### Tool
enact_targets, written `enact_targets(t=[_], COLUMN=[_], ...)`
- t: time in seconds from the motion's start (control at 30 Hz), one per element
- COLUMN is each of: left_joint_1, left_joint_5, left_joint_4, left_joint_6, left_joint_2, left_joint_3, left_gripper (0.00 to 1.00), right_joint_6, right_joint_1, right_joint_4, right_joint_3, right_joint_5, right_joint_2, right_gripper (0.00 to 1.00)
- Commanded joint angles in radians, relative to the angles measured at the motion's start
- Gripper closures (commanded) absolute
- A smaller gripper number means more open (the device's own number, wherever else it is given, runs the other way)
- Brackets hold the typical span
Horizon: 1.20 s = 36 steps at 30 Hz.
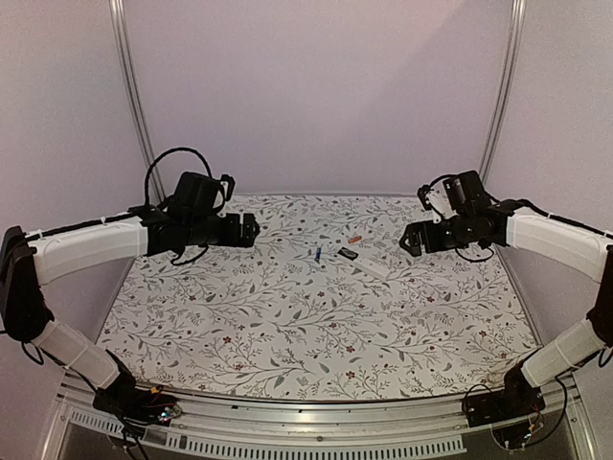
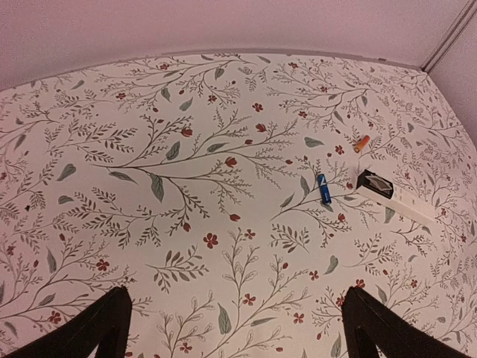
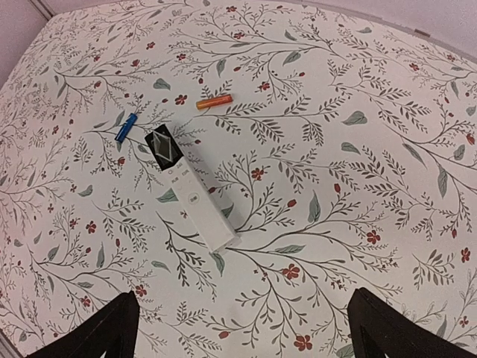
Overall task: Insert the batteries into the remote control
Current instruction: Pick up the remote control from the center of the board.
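The white remote control (image 3: pixel 195 203) lies flat on the floral table, its black end toward the far left; it also shows in the top view (image 1: pixel 369 264) and in the left wrist view (image 2: pixel 395 198). The blue battery (image 3: pixel 125 127) lies left of that black end, also in the top view (image 1: pixel 317 254) and the left wrist view (image 2: pixel 324 189). The orange-red battery (image 3: pixel 214 102) lies beyond the remote, also in the top view (image 1: pixel 354 239) and the left wrist view (image 2: pixel 361 143). My left gripper (image 1: pixel 251 230) is open and empty, left of them. My right gripper (image 1: pixel 408 241) is open and empty, right of the remote.
The floral tablecloth (image 1: pixel 287 326) covers the whole table. Lilac walls close it in at the back and sides, with metal posts (image 1: pixel 134 96) at the far corners. A metal rail (image 1: pixel 316 417) runs along the near edge.
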Motion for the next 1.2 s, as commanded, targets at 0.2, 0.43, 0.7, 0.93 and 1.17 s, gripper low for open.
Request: enact_targets(t=[0.2, 0.43, 0.7, 0.93, 1.17], left_joint_1=[-0.026, -0.032, -0.036, -0.041, -0.045], left_joint_5=[-0.008, 0.04, 0.057, 0.059, 0.054], left_joint_4=[0.04, 0.151, 0.202, 0.198, 0.21], left_joint_6=[-0.021, -0.032, -0.015, 0.0, 0.009], left_joint_2=[-0.014, -0.069, -0.113, -0.136, -0.144], left_joint_3=[-0.029, -0.12, -0.177, -0.185, -0.198], left_gripper=[0.0, 0.01, 0.0, 0.01, 0.0], right_joint_6=[-0.191, -0.256, -0.274, -0.291, -0.305], right_joint_1=[0.062, 0.142, 0.177, 0.178, 0.178], right_joint_4=[-0.37, -0.533, -0.598, -0.632, -0.652], right_joint_3=[0.369, 0.616, 0.796, 0.94, 1.058], right_joint_5=[0.014, 0.081, 0.098, 0.098, 0.077], right_joint_2=[0.267, 0.536, 0.753, 0.913, 1.003], right_gripper=[0.01, 0.01, 0.02, 0.09, 0.32])
